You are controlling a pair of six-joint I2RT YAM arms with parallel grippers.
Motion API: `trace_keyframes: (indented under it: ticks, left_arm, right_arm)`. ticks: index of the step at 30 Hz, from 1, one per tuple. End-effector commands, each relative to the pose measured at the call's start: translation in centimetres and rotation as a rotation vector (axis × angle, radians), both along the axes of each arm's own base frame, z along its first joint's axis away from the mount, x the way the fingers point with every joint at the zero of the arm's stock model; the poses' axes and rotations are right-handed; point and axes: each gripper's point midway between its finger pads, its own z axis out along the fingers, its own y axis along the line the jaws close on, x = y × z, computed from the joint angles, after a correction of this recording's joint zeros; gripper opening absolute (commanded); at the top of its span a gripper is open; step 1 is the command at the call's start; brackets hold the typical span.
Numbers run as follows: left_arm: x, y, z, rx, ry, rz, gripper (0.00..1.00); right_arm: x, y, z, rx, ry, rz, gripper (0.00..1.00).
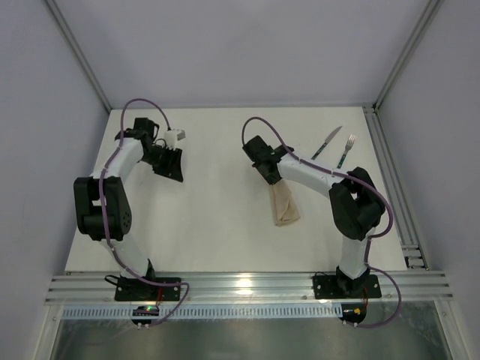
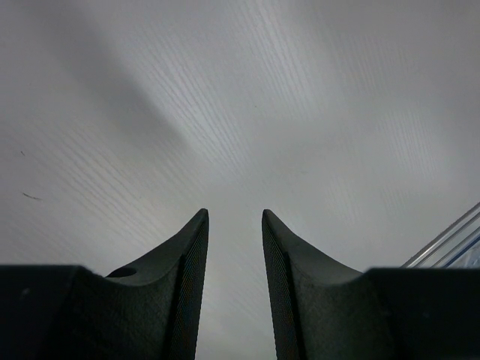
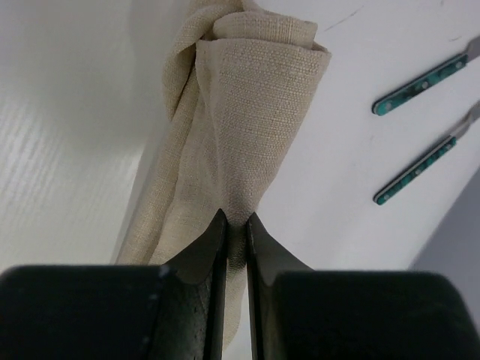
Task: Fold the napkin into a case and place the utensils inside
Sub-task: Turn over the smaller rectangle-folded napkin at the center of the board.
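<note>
- Left gripper [image 1: 171, 163]: over the far-left part of the table [image 1: 217, 232], well apart from everything else. Wrist view shows the jaws [image 2: 234, 217] parted with nothing between them. Released, holding nothing. Only bare white tabletop [image 2: 225, 112] ahead of it.
- Right gripper [image 1: 273, 180]: right of table centre, arm reaching in from the right. Fingers nearly together and pinching the napkin [image 1: 285, 206]. Wrist view confirms it: both tips [image 3: 234, 221] are clamped on a thin ridge of cloth.
- Napkin: gathered into a narrow beige bundle, not spread flat. In the top view it runs from the right gripper toward the near edge and widens a little at the free end. In the wrist view the cloth [image 3: 240, 112] is creased lengthwise, with its far end folded over on itself. Cannot tell how much of it rests on the table.
- Knife [image 1: 326, 142]: far-right area, flat on the table, clear of the napkin.
- Fork [image 1: 345, 151]: just right of the knife, roughly parallel, not touching it. Both are outside the cloth, teal handles pointing toward the near side.
</note>
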Motion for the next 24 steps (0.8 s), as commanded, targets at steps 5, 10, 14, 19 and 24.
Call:
trace_keyframes:
  ticks: [5,10,14,19,24]
  left_arm:
    - [1.1,1.6,2.4,0.003,-0.074,0.031,0.37]
    - [1.3,1.7,2.7,0.003,-0.081,0.033,0.37]
    - [1.3,2.0,2.9,0.001,-0.088,0.037,0.37]
    - [1.4,2.3,3.2,-0.005,-0.098,0.047,0.37]
    - [1.3,2.6,3.3,-0.009,-0.102,0.057,0.37]
  right_arm:
    - [0.9,-4.1,2.7,-0.313,-0.103,-0.032,0.03]
    - [1.0,-4.9,3.5,-0.458,-0.139,-0.023,0.03]
    - [0.7,-4.1,3.3,-0.555,-0.153,0.025,0.04]
    - [-0.8,1.0,-0.2,-0.551,-0.095,0.142,0.03]
    - [-2.5,6.4,-3.2,-0.459,-0.049,0.225,0.04]
